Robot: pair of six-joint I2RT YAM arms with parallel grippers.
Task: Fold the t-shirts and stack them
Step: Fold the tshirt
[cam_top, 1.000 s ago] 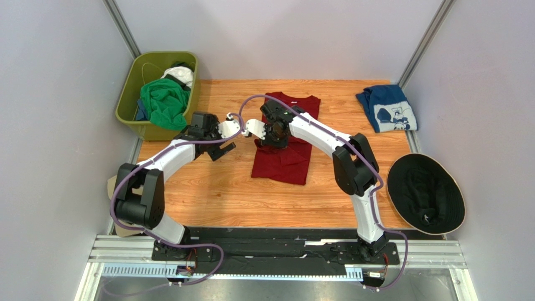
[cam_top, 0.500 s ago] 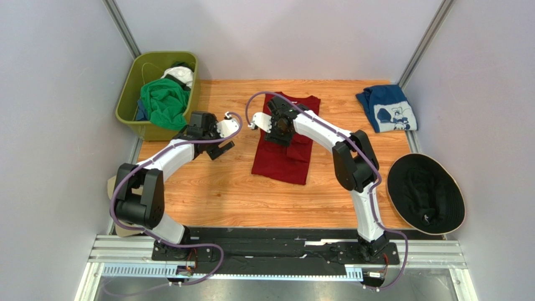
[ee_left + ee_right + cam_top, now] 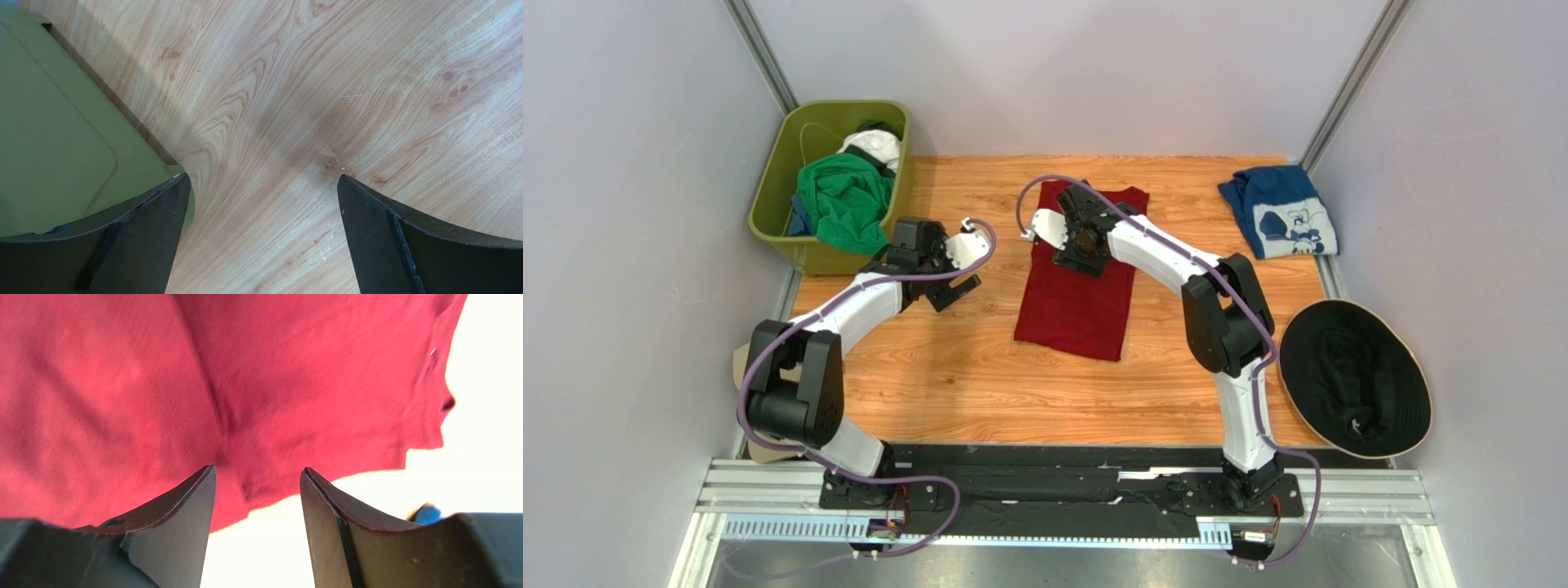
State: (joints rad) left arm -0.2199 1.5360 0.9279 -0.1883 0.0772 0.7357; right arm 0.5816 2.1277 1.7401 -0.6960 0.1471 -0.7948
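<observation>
This is a robot test cell in a lab, not a lived-in room. A wood-grain table (image 3: 952, 368) is boxed in on three sides by plain pale wall panels (image 3: 634, 184) set in bare aluminium posts (image 3: 762, 55). The left arm (image 3: 848, 306) and right arm (image 3: 1161, 257), white and black, are bolted to a metal rail (image 3: 1063, 496) along the table's near edge. Purple cables (image 3: 1019, 208) loop loose along them. A green bin (image 3: 775, 184) stands at the far left corner.

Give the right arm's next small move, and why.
Probably lower the right gripper and pinch the far edge of the red shirt: the jaws stand open above the cloth, holding nothing, and it lies as a long strip, not yet folded across.
</observation>
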